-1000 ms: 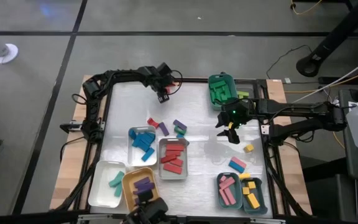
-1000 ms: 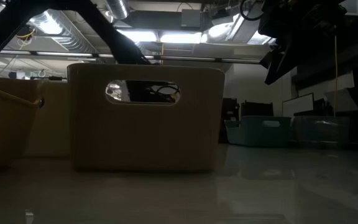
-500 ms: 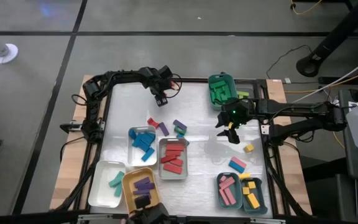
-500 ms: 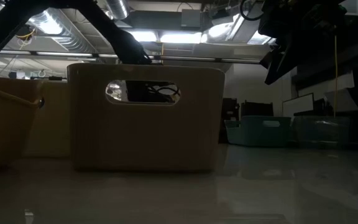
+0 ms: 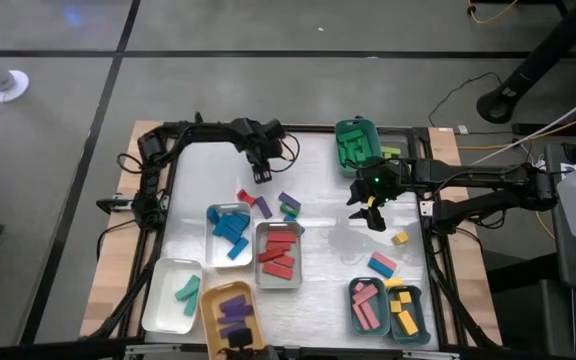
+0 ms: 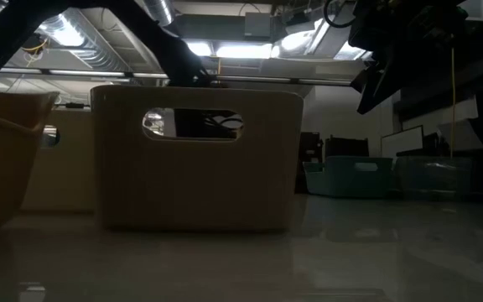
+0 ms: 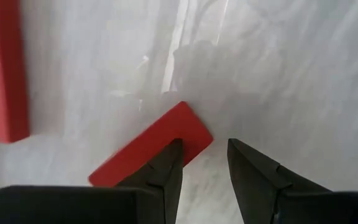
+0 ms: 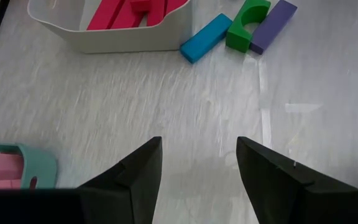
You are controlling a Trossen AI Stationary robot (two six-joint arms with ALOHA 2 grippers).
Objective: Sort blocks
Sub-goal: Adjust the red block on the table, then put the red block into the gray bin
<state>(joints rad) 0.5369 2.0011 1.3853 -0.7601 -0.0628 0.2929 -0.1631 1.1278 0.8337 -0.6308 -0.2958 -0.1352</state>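
Your left gripper (image 5: pixel 262 175) just slid toward frame centre, jaws open over a red block (image 7: pixel 151 153); right gripper (image 5: pixel 371 214) idles open

Blocks (image 5: pixel 281 250): no lettering — plain coloured faces.
Trays (image 5: pixel 222 222): no label or brand readable.
Worktop (image 5: pixel 328 240): no signs, no numbers.

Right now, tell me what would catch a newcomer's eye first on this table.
The colour-sorted trays: the grey tray of red blocks at table centre, a green bin of green blocks at the far edge. Loose blocks lie between them, including a red block directly under the open left claw. The right claw hangs open over bare tabletop right of centre.
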